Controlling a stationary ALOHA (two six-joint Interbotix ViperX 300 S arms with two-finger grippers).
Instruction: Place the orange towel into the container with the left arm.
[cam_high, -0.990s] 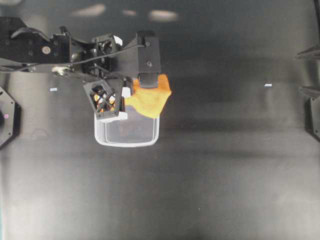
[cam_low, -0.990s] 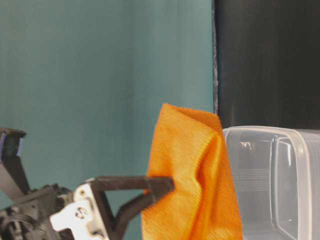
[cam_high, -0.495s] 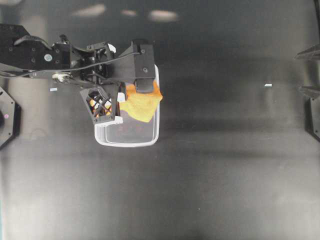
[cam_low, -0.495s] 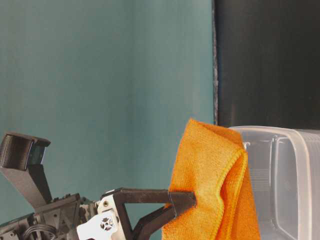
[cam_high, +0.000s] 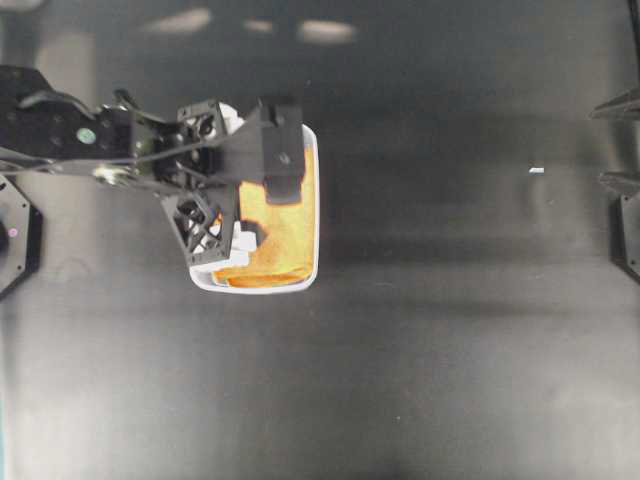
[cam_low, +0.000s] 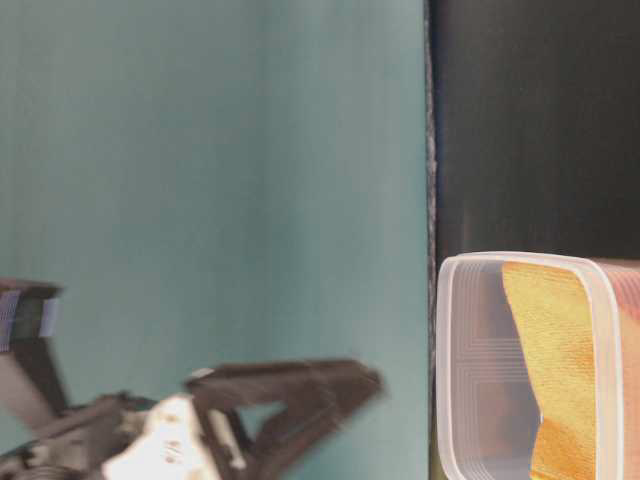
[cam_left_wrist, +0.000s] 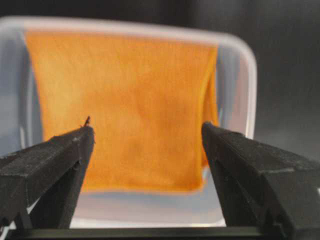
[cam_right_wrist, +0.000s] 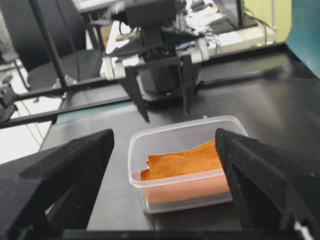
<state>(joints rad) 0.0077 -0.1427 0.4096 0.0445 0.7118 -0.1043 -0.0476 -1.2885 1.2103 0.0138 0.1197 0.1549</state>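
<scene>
from above we see the left arm (cam_high: 120, 150) reaching in from the left edge of the black table (cam_high: 430, 350), its gripper (cam_high: 245, 195) hanging over the tub (cam_high: 316, 200). the towel (cam_high: 285, 225) lies inside the tub, below the fingers and free of them; nothing is pinched. one lattice finger (cam_high: 205, 225) sits over the tub's left wall, the other (cam_high: 275, 160) over its upper part, with the orange cloth showing between and beyond them.

in the left wrist view the two black fingers (cam_left_wrist: 47, 160) stand wide apart at the bottom corners, and the towel (cam_left_wrist: 125, 110) fills the gap between them, spread fairly flat across the tub floor, its right edge folded a little. the tub's rim (cam_left_wrist: 247, 80) frames the cloth on all sides, and neither finger touches it.

the table-level view shows the left gripper (cam_low: 290, 400) blurred, low and to the left of the tub (cam_low: 450, 400), with the towel (cam_low: 560, 360) seen through the clear wall.

further right, the right gripper (cam_right_wrist: 165, 165) shows in its own camera with fingers (cam_right_wrist: 65, 170) spread wide and holding nothing, well back from the tub (cam_right_wrist: 150, 192); the towel (cam_right_wrist: 185, 162) rests inside, and the left gripper (cam_right_wrist: 157, 85) hangs spread above the tub's far side.
</scene>
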